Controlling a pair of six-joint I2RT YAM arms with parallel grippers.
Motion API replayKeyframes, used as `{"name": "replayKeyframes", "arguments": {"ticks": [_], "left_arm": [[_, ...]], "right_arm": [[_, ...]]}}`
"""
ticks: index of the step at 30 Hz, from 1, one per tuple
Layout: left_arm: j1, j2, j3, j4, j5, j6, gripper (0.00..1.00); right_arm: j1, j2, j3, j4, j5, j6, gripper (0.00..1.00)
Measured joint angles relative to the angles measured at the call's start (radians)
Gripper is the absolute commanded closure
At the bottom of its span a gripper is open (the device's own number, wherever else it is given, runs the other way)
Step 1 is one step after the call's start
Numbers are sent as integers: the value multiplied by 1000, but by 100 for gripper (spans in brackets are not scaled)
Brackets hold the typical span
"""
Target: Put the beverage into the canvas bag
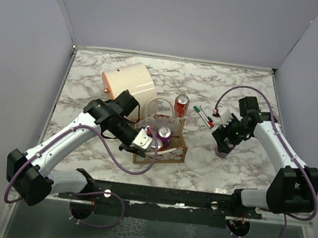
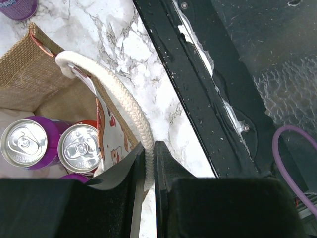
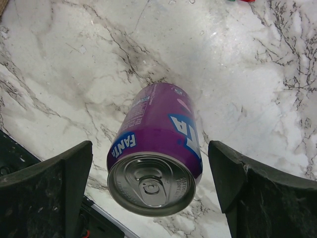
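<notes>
We see the purple Fanta can (image 3: 158,134) standing up on the white marble table (image 1: 93,88), well to the right of the canvas bag (image 2: 29,74). The can is round and smooth, with a shiny silver top. The right gripper (image 3: 150,168) hangs over it with its two black fingers wide apart, one on each side, not touching it. From the top camera the gripper hides most of the can.

The bag is boxy, with rough tan cloth inside. Two cans (image 2: 25,143) with silver tops stand in it. The left gripper (image 2: 149,153) is pinched tight on the bag's thick white rope handle (image 2: 124,109). Its black body cuts off the near part of the bag.

A red can (image 1: 181,105) stands just behind the bag. A big cream cylinder (image 1: 129,83) lies farther back on the left. Some pens (image 1: 205,118) lie between the red can and the right gripper.
</notes>
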Motion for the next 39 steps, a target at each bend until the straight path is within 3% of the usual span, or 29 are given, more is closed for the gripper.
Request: {"name": "replayKeyframes", "arguments": {"ticks": [12, 16, 21, 27, 32, 39], "left_arm": [[6, -11, -2, 9, 3, -11, 82], [6, -11, -2, 12, 3, -13, 81], [6, -11, -3, 28, 10, -41, 78], [12, -14, -19, 119, 13, -190, 69], [11, -15, -19, 165, 13, -289, 59], [-40, -9, 24, 178, -12, -365, 51]], "right_arm": [[-1, -42, -8, 27, 35, 4, 19], [-1, -65, -26, 29, 42, 4, 34], [-1, -69, -33, 27, 39, -1, 62], [-1, -69, -6, -4, 8, 5, 82], [-1, -77, 134, -60, -78, 19, 97], [10, -100, 337, -91, -253, 24, 99]]}}
